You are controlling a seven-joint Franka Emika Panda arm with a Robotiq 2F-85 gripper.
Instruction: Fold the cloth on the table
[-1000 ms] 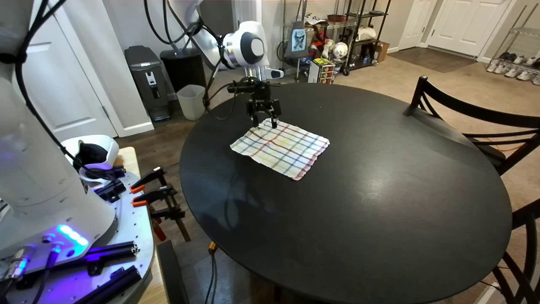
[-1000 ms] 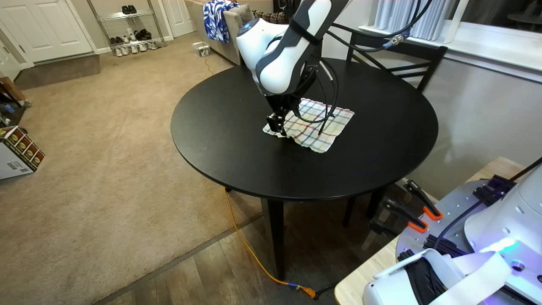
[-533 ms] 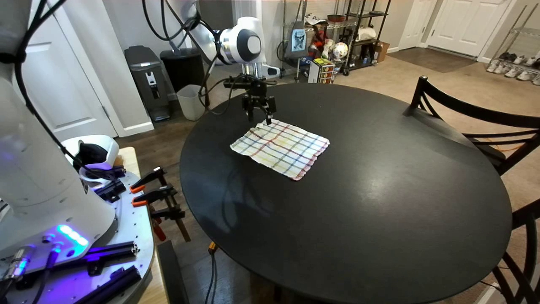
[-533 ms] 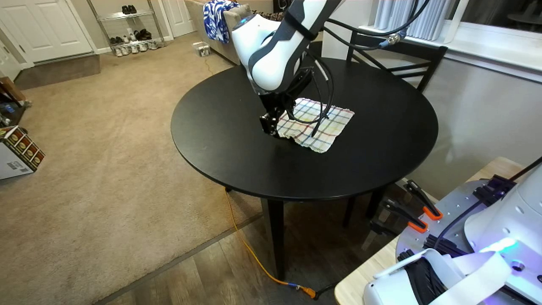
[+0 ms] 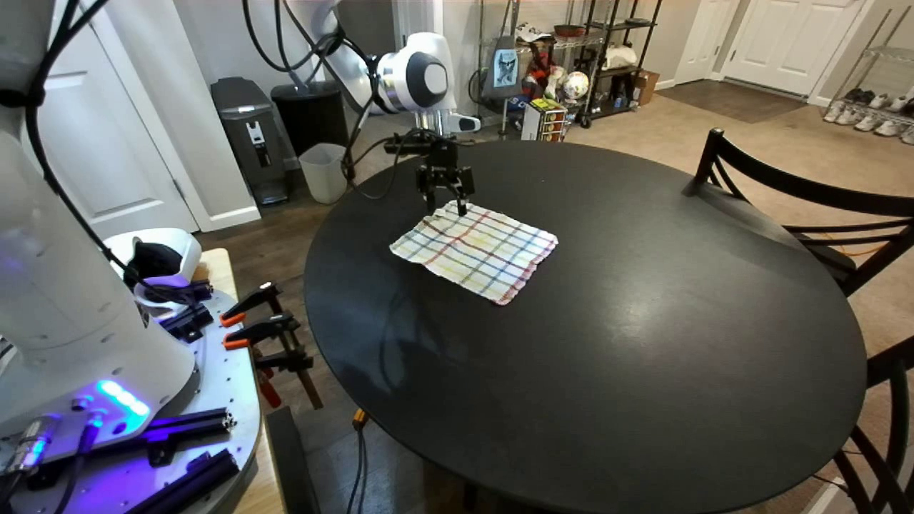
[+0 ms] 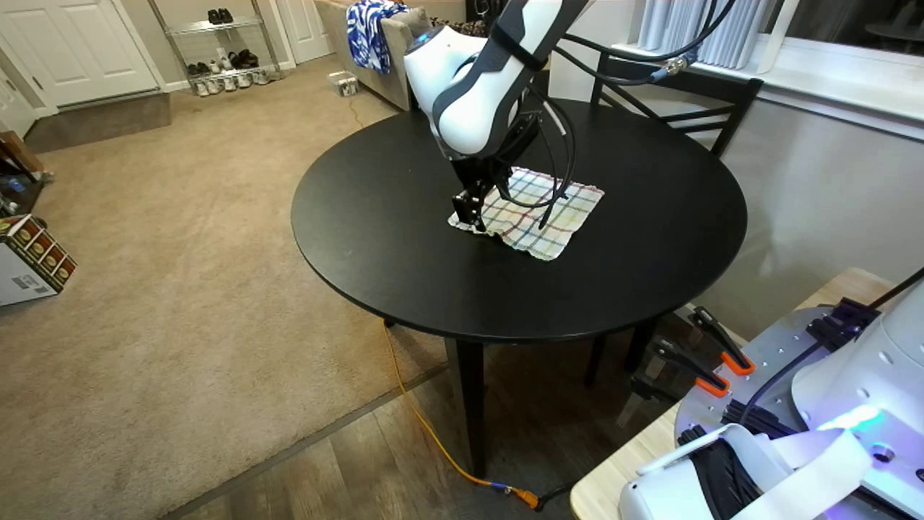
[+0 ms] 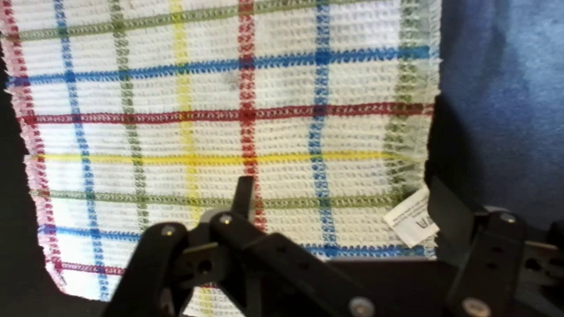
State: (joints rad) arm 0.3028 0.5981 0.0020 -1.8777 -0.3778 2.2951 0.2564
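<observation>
1. Found cloth (image 5: 475, 251) lying flat on the left far part of the tabletop (image 5: 643, 350), as seen in an exterior view, with no fold begun.
2. Noted white label (image 7: 410, 218) at the right edge of the cloth in the wrist view.
3. Found fingers (image 7: 243, 198) spread wide, pinching nothing, with one above the cloth and the other just beyond its right edge in the wrist view. Unable to tell about contact.
4. Judged to be at the stage of lining up a pinch. Advise lowering straight down until just meeting the tabletop, with the edge kept between the fingers. Avoid pressing hard, for fear of dragging thin fabric askew.
5. Advise closing slowly to gather a ridge, then confirming a catch on woven fabric rather than on the label alone.
6. Once secured, lift low, carry toward the opposite edge and align corners before release.
7. Compared with a moment earlier, observed fingers shifted right in both exterior views, further over a corner of the cloth. Observed no change in the cloth.
</observation>
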